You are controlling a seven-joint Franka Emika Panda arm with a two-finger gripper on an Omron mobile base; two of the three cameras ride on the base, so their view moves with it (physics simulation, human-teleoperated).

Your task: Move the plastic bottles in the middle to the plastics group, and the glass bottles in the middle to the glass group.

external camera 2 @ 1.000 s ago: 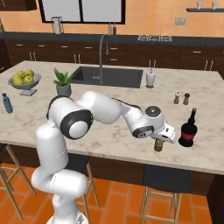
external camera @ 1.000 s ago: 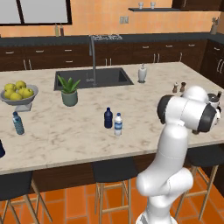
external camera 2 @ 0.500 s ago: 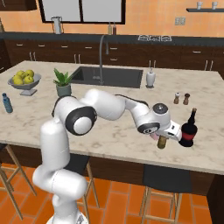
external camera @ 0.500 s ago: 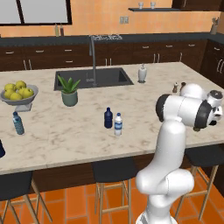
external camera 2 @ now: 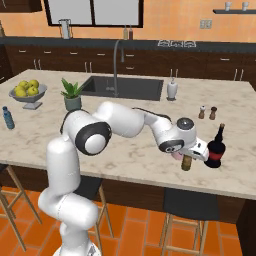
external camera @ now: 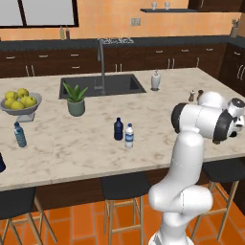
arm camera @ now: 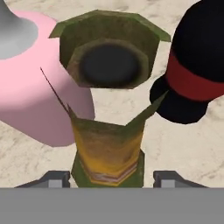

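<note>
A: Where do you see the end effector (external camera 2: pixel 192 156)?

B: You find it at the right near part of the tabletop (external camera 2: pixel 140 160), over the olive-brown glass bottle (arm camera: pixel 107 109). Its fingertips (arm camera: pixel 54 178) stand apart on either side of the bottle's base, a gap on each side; you can take the jaws as open, gripping nothing.

A: And the bottle's neighbours?

B: It stands upright on the marble. The squat pink bottle (arm camera: pixel 30 87) is just beside it on one side, the dark bottle with the red label (external camera 2: pixel 216 149) on the other.

A: The plastic bottles?

B: You see the navy bottle (external camera: pixel 118 129) and the blue-labelled clear bottle (external camera: pixel 129 136) side by side mid-tabletop. The teal water bottle (external camera: pixel 19 135) stands far left, near the fruit bowl (external camera: pixel 20 104).
</note>
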